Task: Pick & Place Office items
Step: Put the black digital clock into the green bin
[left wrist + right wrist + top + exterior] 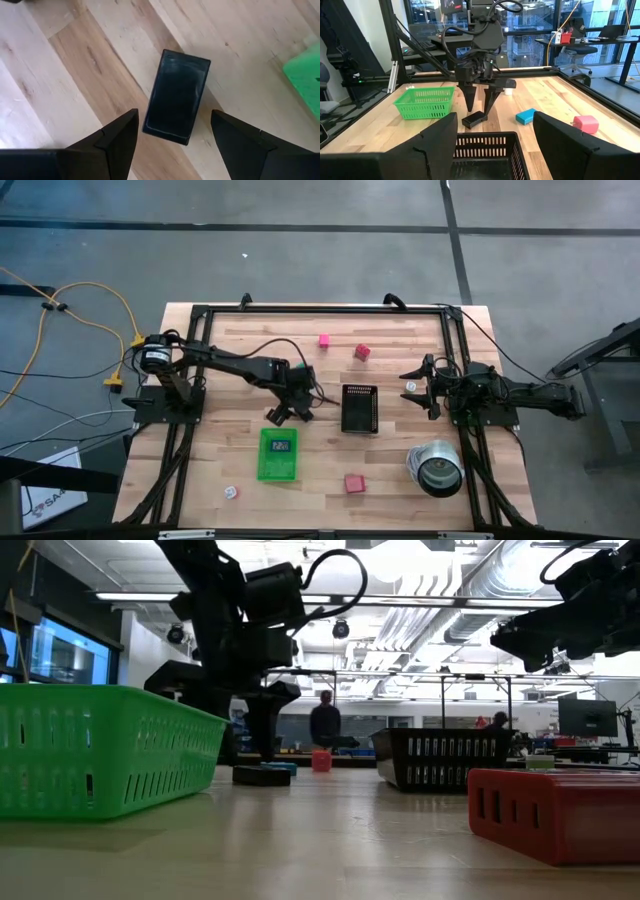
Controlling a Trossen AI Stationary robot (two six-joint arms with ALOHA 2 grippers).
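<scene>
left claw (172, 145) spread | black block (176, 97) flat on table, between fingers, untouched

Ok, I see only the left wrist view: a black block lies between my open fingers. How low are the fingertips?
Observer: The left gripper is low; its tips hang close to the table at the black block.
Operator: Which tray is nearest?
Observer: The green tray is right next to it; the black basket is a bit farther.
Operator: And the right arm?
Observer: The right gripper waits open, raised, beside the black basket.
</scene>
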